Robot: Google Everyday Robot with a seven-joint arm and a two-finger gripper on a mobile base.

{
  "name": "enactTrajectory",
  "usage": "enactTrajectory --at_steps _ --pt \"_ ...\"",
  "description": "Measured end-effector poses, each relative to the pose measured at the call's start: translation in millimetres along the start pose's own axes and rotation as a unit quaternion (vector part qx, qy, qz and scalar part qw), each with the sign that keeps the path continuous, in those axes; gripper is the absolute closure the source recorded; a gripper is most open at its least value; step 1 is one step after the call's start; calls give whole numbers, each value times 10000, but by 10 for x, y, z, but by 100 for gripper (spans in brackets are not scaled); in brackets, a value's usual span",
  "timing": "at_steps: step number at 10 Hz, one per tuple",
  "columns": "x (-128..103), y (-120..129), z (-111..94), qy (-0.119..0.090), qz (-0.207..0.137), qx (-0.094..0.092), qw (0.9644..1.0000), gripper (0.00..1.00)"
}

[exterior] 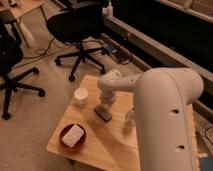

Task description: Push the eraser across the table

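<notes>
In the camera view, a large white robot arm filled the right side of the frame, reaching from the near right toward the middle of the small wooden tabletop. Its wrist bent downward over the plank top, and the tool hung just above the eraser, at or very close to that block's far end. Whether the tool actually touched the eraser could not be told, since the wrist housing hid its jaws from this angle, but they were shut; nothing could be seen held in it.

The eraser, a small flat dark block, lay flat on the tabletop near the middle, a little toward the left, with its long side running diagonally from far left to near right. To its left, near the tabletop's far left corner, stood a small white cup, well apart from the eraser. On the near left part of the tabletop sat a reddish-brown bowl holding a white spongy block. To the right of the eraser, close against the arm, a small pale bottle stood upright.

Beyond the tabletop, on the carpeted floor, were two black office chairs: one at the far centre, another at the left edge.
</notes>
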Motion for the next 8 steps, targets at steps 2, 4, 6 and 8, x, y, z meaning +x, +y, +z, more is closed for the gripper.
enactTrajectory --at_steps 2,4,6,8 --pt "583 267 -34 337 -358 -212 9986 100" --pt "1205 526 -25 701 -892 -342 9930 100" --pt "1597 702 -81 891 -1318 -433 9863 100" --pt "1442 652 -238 623 -1365 -268 9883 100"
